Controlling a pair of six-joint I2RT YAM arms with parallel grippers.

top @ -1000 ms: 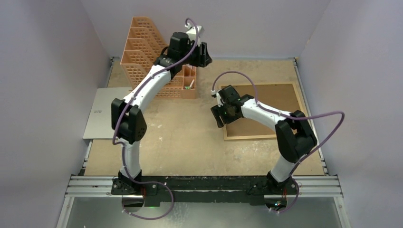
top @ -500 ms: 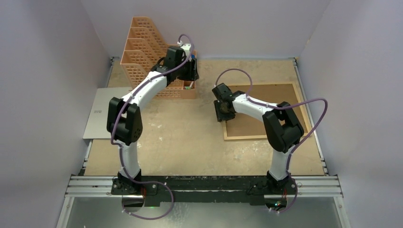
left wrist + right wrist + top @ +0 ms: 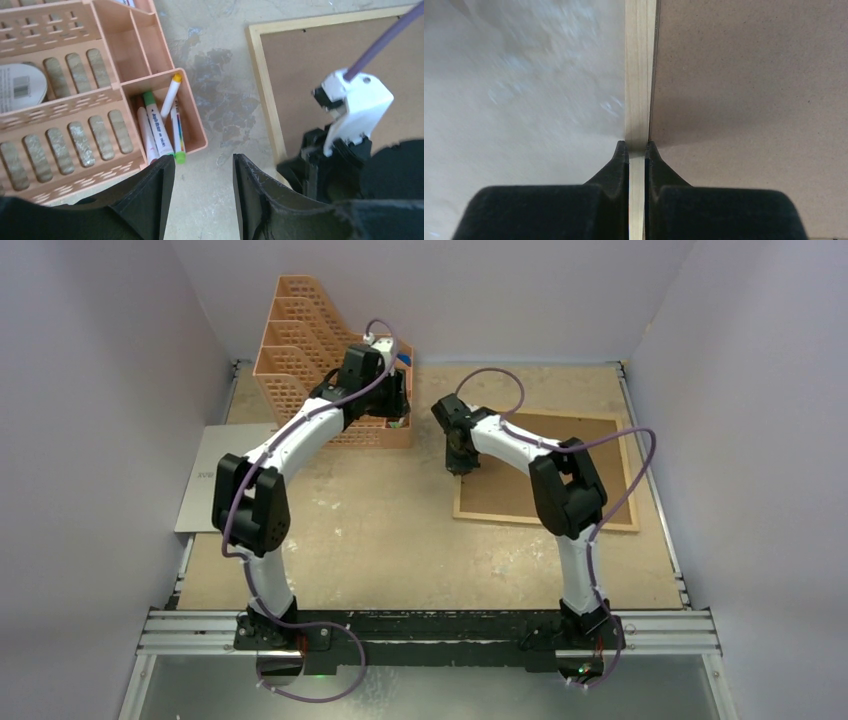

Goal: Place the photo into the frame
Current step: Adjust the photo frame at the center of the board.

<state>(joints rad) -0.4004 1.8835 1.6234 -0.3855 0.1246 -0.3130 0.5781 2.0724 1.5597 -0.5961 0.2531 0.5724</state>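
Sandy tabletop [image 3: 380, 530]; right jaws tight on rim of part-hidden frame [image 3: 640, 75], left jaws apart.

The table [image 3: 400, 530] has a tan, stained top. At its far left stands an orange lattice organizer [image 3: 300, 360]. A grey sheet [image 3: 215, 480] lies at the left edge, partly off the top. On the right half lies the frame [image 3: 540, 521], skewed to the table's edges, with a brown board [image 3: 500, 495] inside it.
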